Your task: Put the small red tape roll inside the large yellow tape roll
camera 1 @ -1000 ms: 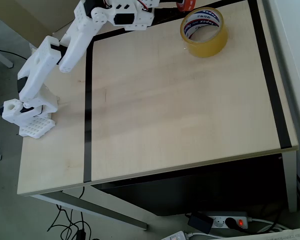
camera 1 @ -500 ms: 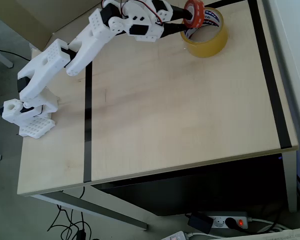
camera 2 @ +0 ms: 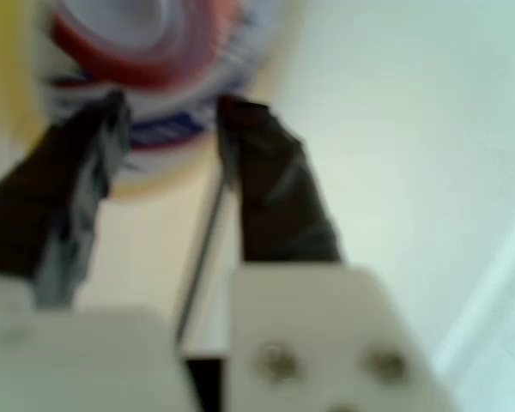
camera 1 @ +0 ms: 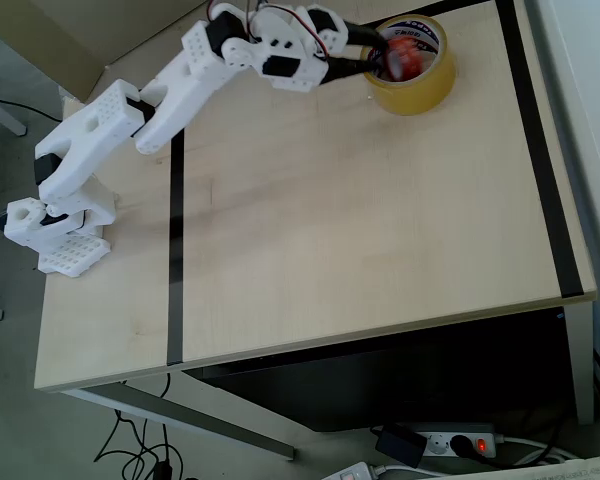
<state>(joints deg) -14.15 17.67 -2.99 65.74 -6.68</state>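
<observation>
From the overhead camera I see my white arm (camera 1: 170, 95) stretched from its base at the table's left edge toward the far right corner. The table (camera 1: 360, 230) is pale wood with black tape lines running near its left, right and far edges.

The large yellow tape roll (camera 1: 410, 63) lies flat close to the far right corner, just inside the black line along the far edge. Its white inner core carries red and blue lettering.

The small red tape roll (camera 1: 404, 57) sits within the opening of the yellow roll, looking blurred in this view. I cannot tell whether it rests on the table or is raised off it.

My gripper (camera 1: 380, 55) reaches over the near-left rim of the yellow roll, with its dark fingers (camera 1: 355, 66) pointing at the red roll.

From the wrist camera, which is out of focus, the gripper (camera 2: 165, 116) has its two dark fingers (camera 2: 270, 184) parted with a clear gap between them. Nothing is held between them. Beyond the tips, the red roll (camera 2: 137, 39) appears as a red band around a white centre, inside the yellow roll (camera 2: 17, 77), whose blue-printed core shows at the fingertips.
</observation>
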